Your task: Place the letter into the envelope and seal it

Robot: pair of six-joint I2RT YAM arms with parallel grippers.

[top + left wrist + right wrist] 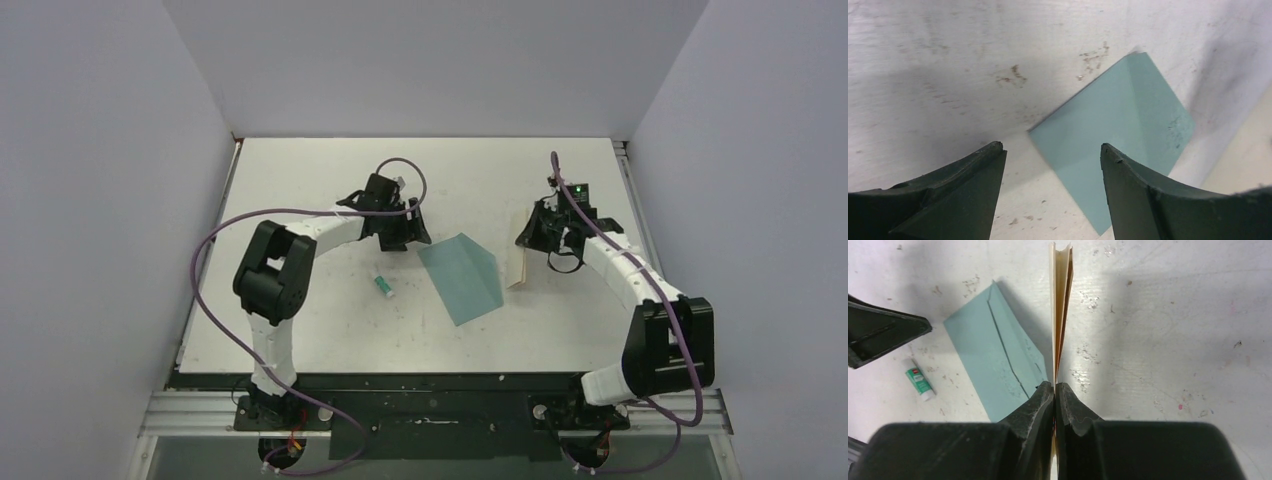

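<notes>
- The right gripper (1054, 386) is closed tight on the letter (1060, 315). It holds the letter upright on its edge, near the middle of the tabletop (330, 170), just beside the right end of the envelope (462, 277).
- The left gripper (1050, 150) has its jaws apart and grips nothing. It hovers at the far-left corner of the envelope.
- The envelope lies flat near the middle of the tabletop, turned diagonally. Its flap is open, spread out on the right side. The letter is not in it.
- The step in hand, I judge, is to put the letter into the open envelope. The right gripper should bring the letter over, so that it can be tilted flatter and slid in.
- A glue tube (384, 286) lies left of the envelope, apart from it; it will probably serve for sealing.
</notes>
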